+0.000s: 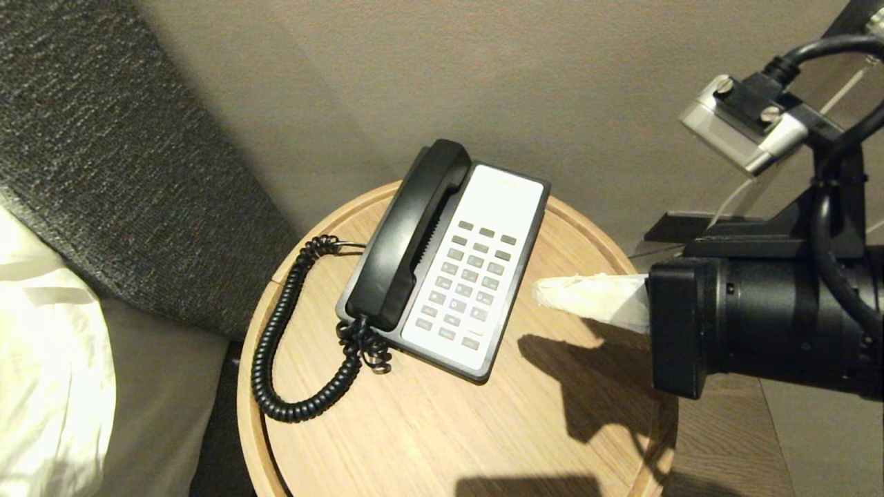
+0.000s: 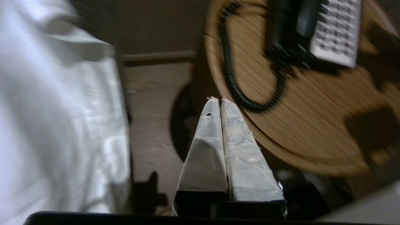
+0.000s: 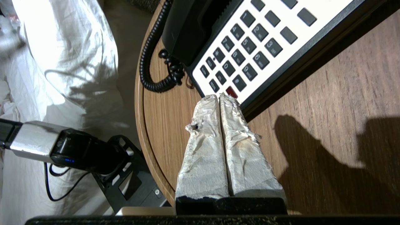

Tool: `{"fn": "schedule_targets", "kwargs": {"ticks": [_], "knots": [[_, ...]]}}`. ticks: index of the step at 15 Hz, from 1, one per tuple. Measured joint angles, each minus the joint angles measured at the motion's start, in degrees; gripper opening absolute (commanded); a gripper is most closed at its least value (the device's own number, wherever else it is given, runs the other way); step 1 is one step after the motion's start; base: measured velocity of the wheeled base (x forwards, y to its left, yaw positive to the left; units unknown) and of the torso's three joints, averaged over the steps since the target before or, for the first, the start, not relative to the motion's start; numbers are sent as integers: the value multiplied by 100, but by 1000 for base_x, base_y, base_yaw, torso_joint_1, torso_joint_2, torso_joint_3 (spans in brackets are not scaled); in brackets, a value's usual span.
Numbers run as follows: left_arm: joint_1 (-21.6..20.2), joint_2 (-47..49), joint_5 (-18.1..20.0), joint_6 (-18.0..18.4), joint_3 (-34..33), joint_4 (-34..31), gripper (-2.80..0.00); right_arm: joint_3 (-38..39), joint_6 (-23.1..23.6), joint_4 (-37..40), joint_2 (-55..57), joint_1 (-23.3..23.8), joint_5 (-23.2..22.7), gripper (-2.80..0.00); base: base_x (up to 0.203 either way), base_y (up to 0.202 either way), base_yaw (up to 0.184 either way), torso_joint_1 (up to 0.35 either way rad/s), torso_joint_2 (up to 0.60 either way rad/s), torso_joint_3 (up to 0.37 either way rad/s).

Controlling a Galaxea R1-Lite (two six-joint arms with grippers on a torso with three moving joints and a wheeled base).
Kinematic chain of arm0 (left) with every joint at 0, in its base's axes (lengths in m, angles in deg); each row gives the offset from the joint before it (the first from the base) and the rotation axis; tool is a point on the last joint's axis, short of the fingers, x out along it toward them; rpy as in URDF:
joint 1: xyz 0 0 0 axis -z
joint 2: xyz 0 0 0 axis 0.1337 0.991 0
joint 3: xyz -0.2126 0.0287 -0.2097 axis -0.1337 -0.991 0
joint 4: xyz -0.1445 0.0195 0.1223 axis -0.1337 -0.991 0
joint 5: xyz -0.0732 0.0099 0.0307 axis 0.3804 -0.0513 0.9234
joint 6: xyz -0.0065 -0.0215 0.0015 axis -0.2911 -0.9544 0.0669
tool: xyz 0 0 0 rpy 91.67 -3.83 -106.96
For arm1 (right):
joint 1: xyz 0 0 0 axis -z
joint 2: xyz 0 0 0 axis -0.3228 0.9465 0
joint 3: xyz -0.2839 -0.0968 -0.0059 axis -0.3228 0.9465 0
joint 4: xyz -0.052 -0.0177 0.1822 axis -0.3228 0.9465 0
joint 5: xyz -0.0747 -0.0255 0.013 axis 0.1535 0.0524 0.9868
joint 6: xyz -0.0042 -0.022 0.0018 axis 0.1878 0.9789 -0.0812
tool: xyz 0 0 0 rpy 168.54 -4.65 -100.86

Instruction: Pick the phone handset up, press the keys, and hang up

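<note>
White bedding (image 1: 41, 345) lies far left. The left end effector (image 2: 218, 100) hangs off the table (image 1: 483, 428) edge near the coiled cord (image 1: 290, 331), fingers pressed together, holding nothing. The phone handset (image 1: 414, 235) sits in the cradle of the phone base (image 1: 483, 269) — untouched or already hung up, I cannot tell. The right end effector (image 1: 545, 290), also pinched closed and empty, hovers beside the keypad (image 1: 466, 283) — a lift calls for opened fingers first.

One phone handset (image 1: 411, 231), one phone base (image 1: 483, 276), one round table (image 1: 428, 428), seemingly.
</note>
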Motion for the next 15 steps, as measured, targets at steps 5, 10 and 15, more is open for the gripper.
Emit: {"fn": "schedule_targets", "kwargs": {"ticks": [5, 10, 15], "knots": [[9, -177, 1737, -429, 17, 693, -280, -89, -6, 6, 23, 6, 15, -280, 0, 0, 0, 0, 0, 0], [-362, -136, 1739, -2531, -170, 1199, -280, -395, -10, 4, 265, 0, 109, -280, 0, 0, 0, 0, 0, 0], [-2330, -346, 1484, -2475, -782, 1207, -280, -427, -30, -31, 371, 0, 146, -280, 0, 0, 0, 0, 0, 0]]}}
